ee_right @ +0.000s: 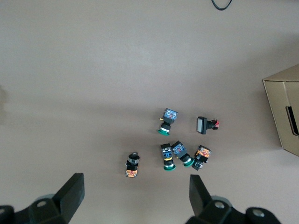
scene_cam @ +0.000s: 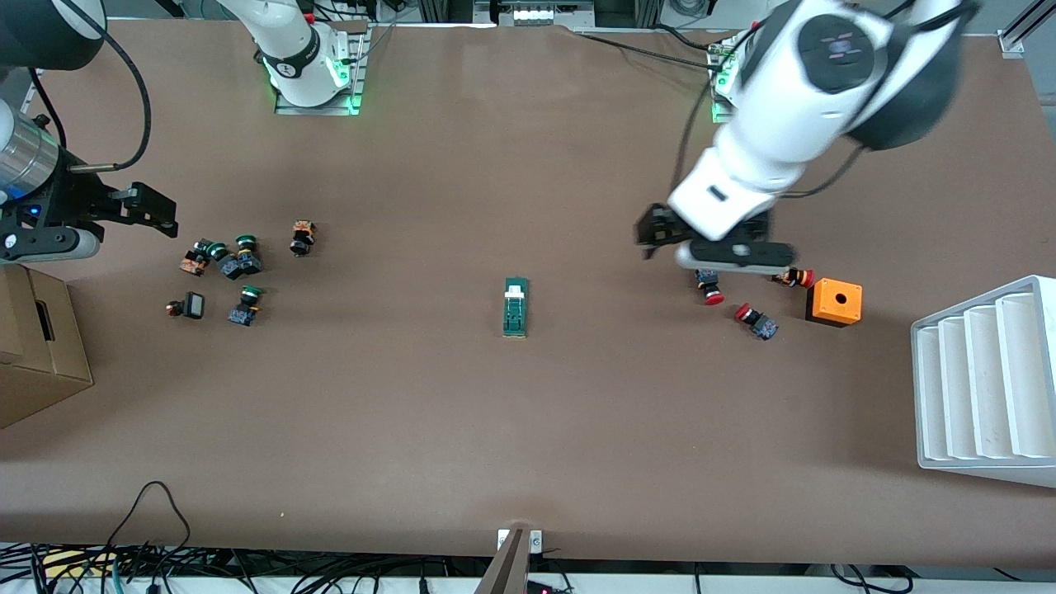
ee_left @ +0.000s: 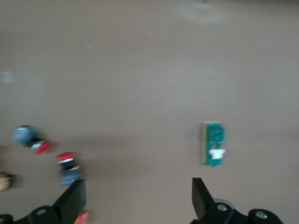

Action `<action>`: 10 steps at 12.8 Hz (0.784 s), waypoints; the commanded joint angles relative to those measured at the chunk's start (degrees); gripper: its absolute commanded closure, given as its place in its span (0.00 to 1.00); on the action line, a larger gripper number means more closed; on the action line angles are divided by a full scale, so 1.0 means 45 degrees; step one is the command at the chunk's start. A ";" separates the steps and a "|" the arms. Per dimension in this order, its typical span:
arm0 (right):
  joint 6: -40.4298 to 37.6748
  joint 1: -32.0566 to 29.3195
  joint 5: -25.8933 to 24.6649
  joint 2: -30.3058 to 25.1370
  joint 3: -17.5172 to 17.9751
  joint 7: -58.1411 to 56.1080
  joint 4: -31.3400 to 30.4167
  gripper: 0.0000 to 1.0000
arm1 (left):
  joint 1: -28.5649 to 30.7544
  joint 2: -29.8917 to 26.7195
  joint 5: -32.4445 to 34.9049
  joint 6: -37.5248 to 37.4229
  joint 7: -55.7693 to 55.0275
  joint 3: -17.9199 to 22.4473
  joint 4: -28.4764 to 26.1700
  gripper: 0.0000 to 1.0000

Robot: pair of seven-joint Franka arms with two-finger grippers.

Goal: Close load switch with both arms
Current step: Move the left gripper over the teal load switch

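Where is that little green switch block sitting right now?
The load switch lies alone on the bare middle of the table, between the green-capped buttons toward the right arm's end and the red-capped buttons toward the left arm's end.

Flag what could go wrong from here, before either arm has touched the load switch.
1. The load switch lies loose and alone mid-table; a push from one hand only would likely slide it instead of closing it.
2. The left hand, open, hangs over the red-capped buttons; descending here could scatter them.
3. The right hand, open, is up near the cardboard box and the green-capped buttons, which it could clip if it travels low.
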 commanded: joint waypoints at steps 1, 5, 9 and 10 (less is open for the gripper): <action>-0.0053 -0.0047 -0.0221 0.0129 0.0036 0.0015 0.0254 0.01 | -0.0344 0.0549 0.0223 0.1477 -0.1481 -0.0361 0.0072 0.00; -0.0034 -0.0028 -0.0259 0.0129 0.0016 0.0034 0.0254 0.01 | -0.1536 0.1799 0.3728 0.3413 -0.4894 -0.0731 -0.0180 0.00; -0.0034 -0.0047 -0.0552 0.0129 0.0016 0.0054 0.0254 0.01 | -0.2436 0.2718 0.7809 0.5036 -0.8997 -0.1043 -0.1039 0.00; -0.0034 -0.0047 -0.0534 0.0129 0.0016 0.0112 0.0254 0.01 | -0.2456 0.2913 0.9039 0.5116 -0.9973 -0.1316 -0.1234 0.00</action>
